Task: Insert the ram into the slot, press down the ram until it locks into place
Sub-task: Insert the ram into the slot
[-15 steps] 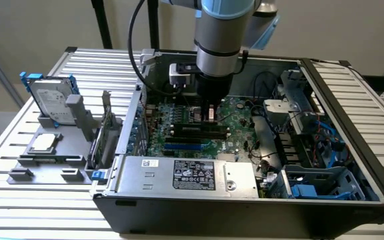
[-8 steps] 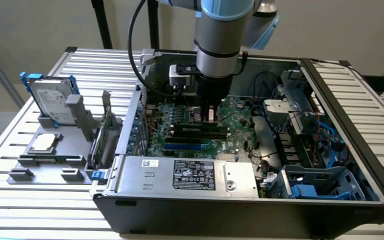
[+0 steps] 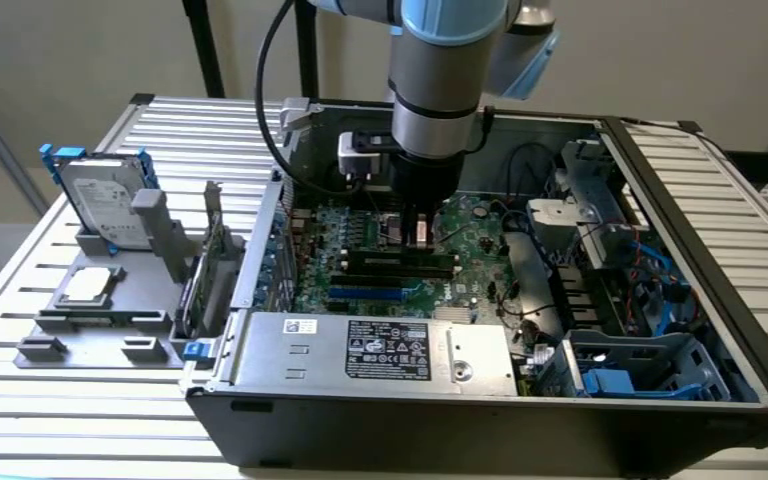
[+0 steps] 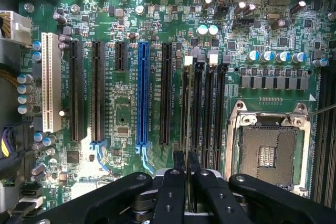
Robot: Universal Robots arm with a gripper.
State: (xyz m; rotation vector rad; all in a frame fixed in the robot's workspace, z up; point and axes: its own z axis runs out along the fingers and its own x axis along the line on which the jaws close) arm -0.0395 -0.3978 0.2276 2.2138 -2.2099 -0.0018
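Thin ram [image 4: 188, 108] edge-on in hand [image 4: 187, 157]

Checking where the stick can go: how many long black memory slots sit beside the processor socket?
4 memory slots, side by side next to the processor socket. The gripper holds the ram at the one farthest from the socket; their near ends are hidden.

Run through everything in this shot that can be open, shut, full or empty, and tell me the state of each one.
gripper: shut on the ram.
ram: held edge-on over the slot; whether it is seated cannot be told.
slot: under the ram; lock unclear.
blue slot: empty.
CPU socket: empty.
computer case: side open.
hard drive: upright, outside the case.
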